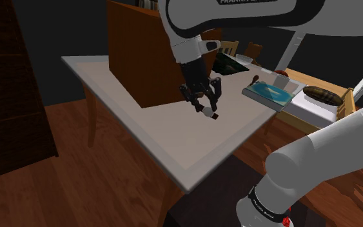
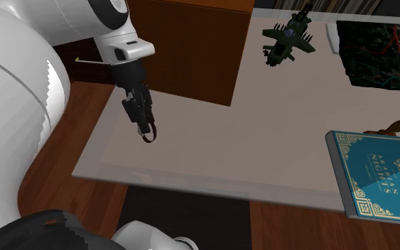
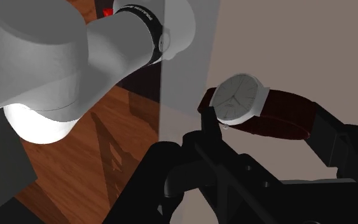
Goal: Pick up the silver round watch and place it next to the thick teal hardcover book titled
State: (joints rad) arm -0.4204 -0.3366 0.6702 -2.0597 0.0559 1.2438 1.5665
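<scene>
One watch (image 3: 238,97), with a pale round face on a dark red-brown strap, hangs clamped by that strap in the pincer (image 1: 202,103). It appears clear of the table (image 1: 173,138), above the end where the tall brown box (image 1: 141,55) stands. Further along, past bare tabletop, a dark model helicopter (image 2: 288,39) sits toward the far edge. The teal book (image 2: 379,174) lies flat at the opposite end, by the near edge in the second exterior view. The pick-up looks done, so the carry is the step in hand. Next, I judge, the arm must cross the table toward the book, lower the watch onto bare surface just beside the cover, and only then open.
</scene>
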